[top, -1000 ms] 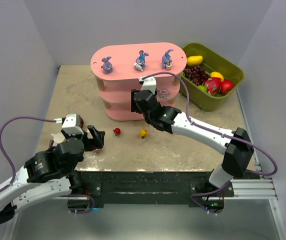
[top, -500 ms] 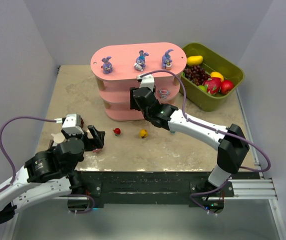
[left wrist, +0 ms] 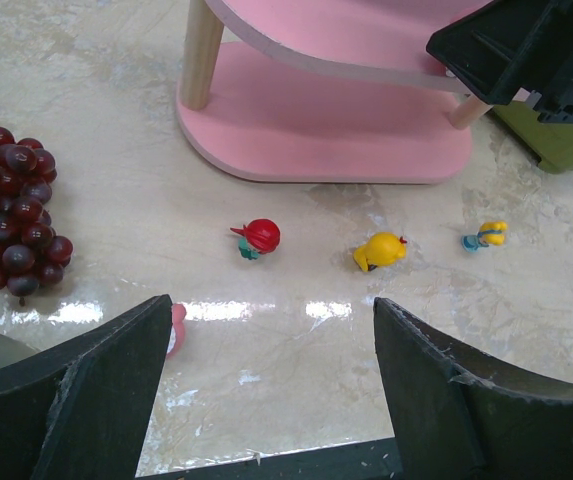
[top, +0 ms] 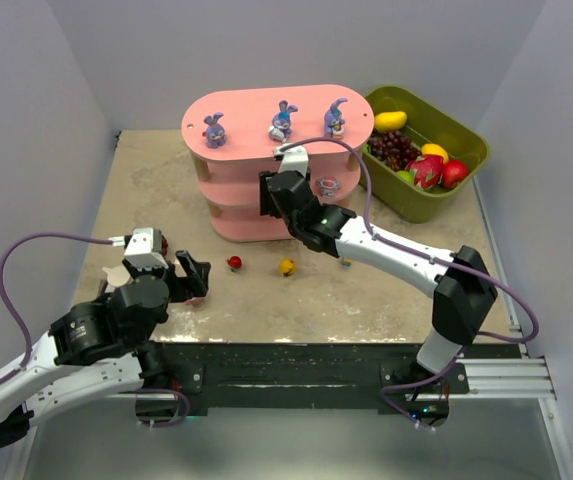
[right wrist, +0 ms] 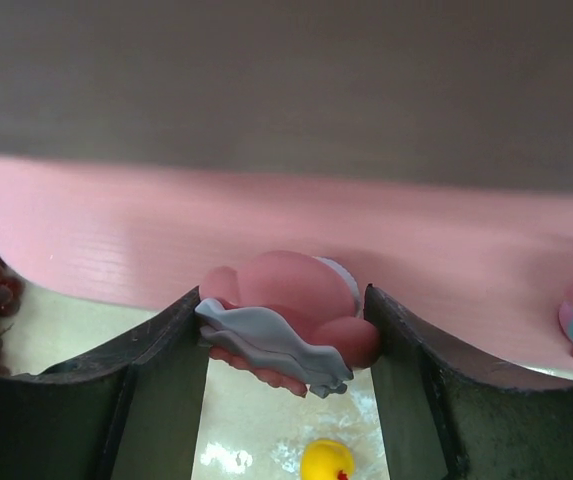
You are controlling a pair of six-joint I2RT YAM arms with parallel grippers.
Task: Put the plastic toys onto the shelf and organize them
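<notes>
The pink shelf point(top: 256, 108) stands at the back with three purple-blue bunnies point(top: 283, 121) on its top board. My right gripper point(top: 276, 188) reaches into the middle tier, shut on a pink-and-white toy point(right wrist: 296, 300) at the edge of the board point(right wrist: 126, 240). Another pink-and-white toy point(top: 328, 186) stands on that tier. On the table lie a red toy point(left wrist: 259, 236), a yellow toy point(left wrist: 379, 250) and a small blue-and-yellow one point(left wrist: 485, 236). My left gripper point(left wrist: 274, 312) hovers open, short of them, and its left finger half hides a pink toy point(left wrist: 176, 327).
A dark red grape bunch point(left wrist: 11, 210) lies on the table left of my left gripper. The olive-green bin point(top: 446, 130) with fake fruit stands right of the shelf. Grey walls close in the table on three sides.
My right arm has pushed left and toward the shelf, carrying the pink-and-white toy in under the top board. The left arm has stayed still.
</notes>
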